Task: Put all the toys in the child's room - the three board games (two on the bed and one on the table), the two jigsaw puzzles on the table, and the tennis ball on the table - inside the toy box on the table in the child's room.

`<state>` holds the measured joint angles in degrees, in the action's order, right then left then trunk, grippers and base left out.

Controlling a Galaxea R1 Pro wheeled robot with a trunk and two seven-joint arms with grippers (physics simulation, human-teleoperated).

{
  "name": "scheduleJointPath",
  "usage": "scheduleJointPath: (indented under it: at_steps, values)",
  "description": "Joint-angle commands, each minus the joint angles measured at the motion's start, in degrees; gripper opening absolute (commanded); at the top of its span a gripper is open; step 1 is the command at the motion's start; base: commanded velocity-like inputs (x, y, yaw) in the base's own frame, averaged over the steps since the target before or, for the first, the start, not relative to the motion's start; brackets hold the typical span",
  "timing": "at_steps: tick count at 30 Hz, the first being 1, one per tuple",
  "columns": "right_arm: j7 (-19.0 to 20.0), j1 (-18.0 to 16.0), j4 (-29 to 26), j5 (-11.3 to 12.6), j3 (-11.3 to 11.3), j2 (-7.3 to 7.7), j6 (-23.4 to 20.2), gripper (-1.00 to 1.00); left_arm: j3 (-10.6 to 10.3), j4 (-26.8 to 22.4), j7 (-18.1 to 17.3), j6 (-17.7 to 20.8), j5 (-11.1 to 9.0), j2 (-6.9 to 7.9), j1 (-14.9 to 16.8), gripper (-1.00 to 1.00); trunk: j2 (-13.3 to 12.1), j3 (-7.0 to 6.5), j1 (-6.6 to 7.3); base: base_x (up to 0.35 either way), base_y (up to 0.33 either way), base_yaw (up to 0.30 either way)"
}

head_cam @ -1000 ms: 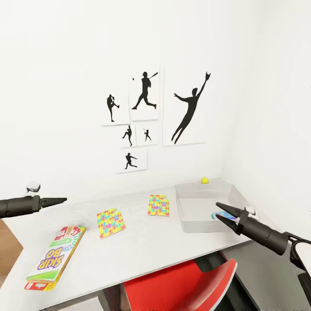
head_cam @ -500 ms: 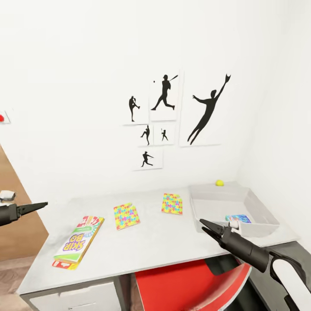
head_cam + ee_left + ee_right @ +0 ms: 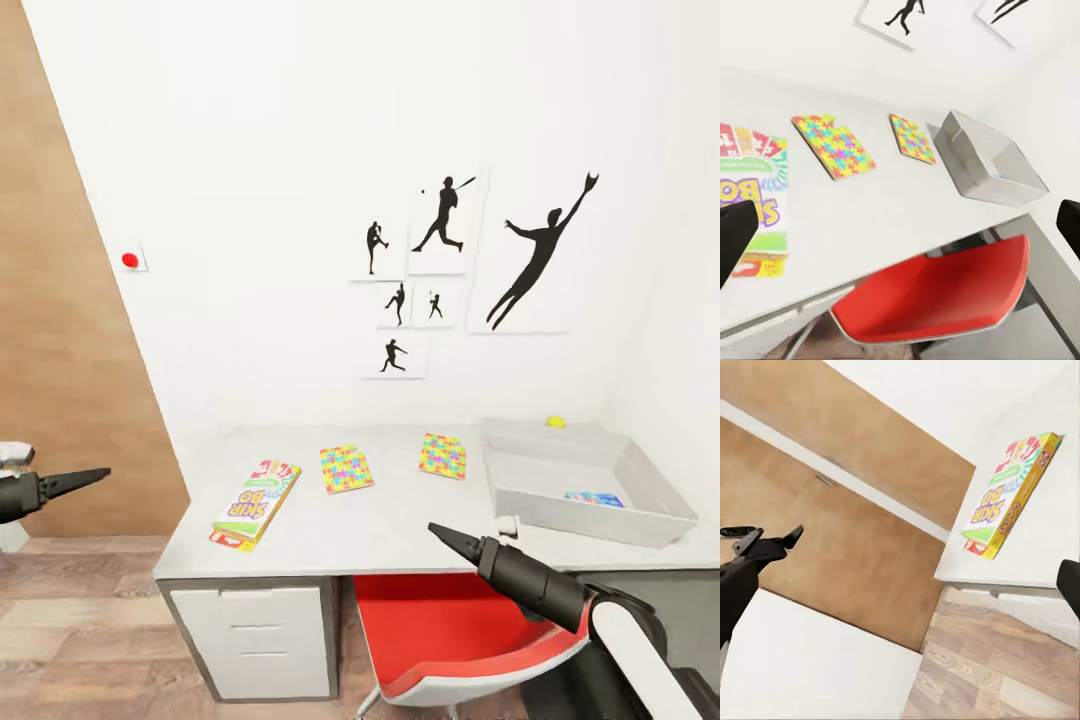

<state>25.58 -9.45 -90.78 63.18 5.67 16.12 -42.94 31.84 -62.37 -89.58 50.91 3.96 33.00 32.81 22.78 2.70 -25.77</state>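
Note:
On the pale table (image 3: 400, 525) lie the SKIP BO board game (image 3: 255, 502) near its left end and two jigsaw puzzles (image 3: 346, 468) (image 3: 443, 455) mid-table. The grey toy box (image 3: 530, 505) stands at the right end with a small blue board game (image 3: 594, 498) inside. The tennis ball (image 3: 556, 421) rests behind the box by the wall. My right gripper (image 3: 440, 531) hovers open before the table's front edge, holding nothing. My left gripper (image 3: 95, 474) is open and empty, well left of the table. The left wrist view shows the puzzles (image 3: 832, 144) and toy box (image 3: 994, 161).
A red chair (image 3: 450, 630) is tucked under the table, beside a drawer unit (image 3: 265, 640). A brown wooden panel (image 3: 70, 330) rises at the left. Wood floor (image 3: 80, 640) lies in front. Black baseball silhouettes hang on the white wall.
The whole view has pulled back and swung left, so the camera moved. My right gripper has drawn away from the toy box, leaving the blue game inside it.

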Motion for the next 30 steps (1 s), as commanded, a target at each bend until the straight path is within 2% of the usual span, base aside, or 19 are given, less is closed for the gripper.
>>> scheduleJointPath:
  at_steps: [1, 5, 6, 8, 9, 12, 17, 30]
  values:
    - [0.0, -0.1, 0.0, -0.3, 0.1, -0.69, -0.2, 1.0, 0.1, 0.0, -0.4, 0.6, 0.4, -0.06, 0.1, 1.0, 0.1, 0.14, -0.01, -0.259, 0.123, 0.294]
    - [0.0, -0.2, 0.0, -2.5, 0.2, -2.79, -0.2, 1.0, 0.1, 0.0, -0.4, 0.6, 0.5, -0.09, 0.1, 1.0, 0.1, 0.14, -0.01, -0.163, 0.076, 0.294]
    - [0.1, -0.4, 0.0, -4.4, 0.2, -3.61, -0.2, 1.0, 0.1, 0.0, -0.4, 0.6, 0.5, -0.07, 0.1, 1.0, 0.1, 0.14, -0.01, -0.07, 0.032, 0.294]
    - [0.2, -0.6, 0.0, -6.2, 0.2, -4.27, -0.2, 1.0, 0.1, 0.0, -0.4, 0.5, 0.5, -0.06, 0.1, 1.0, 0.1, 0.14, -0.01, -0.05, 0.023, 0.294]
    - [0.3, -0.8, 0.0, -7.9, 0.2, -4.86, -0.3, 1.0, 0.1, 0.0, -0.4, 0.5, 0.5, -0.07, 0.1, 1.0, 0.1, 0.14, -0.01, -0.029, 0.013, 0.294]
    - [0.4, -1.0, 0.0, -10.1, 0.2, -5.95, -0.3, 1.0, 0.1, 0.1, -0.4, 0.5, 0.5, -0.11, 0.1, 1.0, 0.1, 0.14, -0.01, -0.016, 0.01, 0.294]
    - [0.4, -1.1, 0.0, -11.5, 0.2, -7.03, -0.3, 1.0, 0.2, 0.1, -0.4, 0.6, 0.5, -0.12, 0.1, 1.0, 0.1, 0.14, -0.01, -0.005, 0.115, 0.294]
    - [0.0, -1.2, 0.0, -11.9, 0.9, -7.39, -0.2, 1.0, 0.2, 0.1, -0.4, 0.6, 0.5, -0.09, 0.1, 1.0, 0.1, 0.14, -0.01, 0.0, 0.223, 0.294]
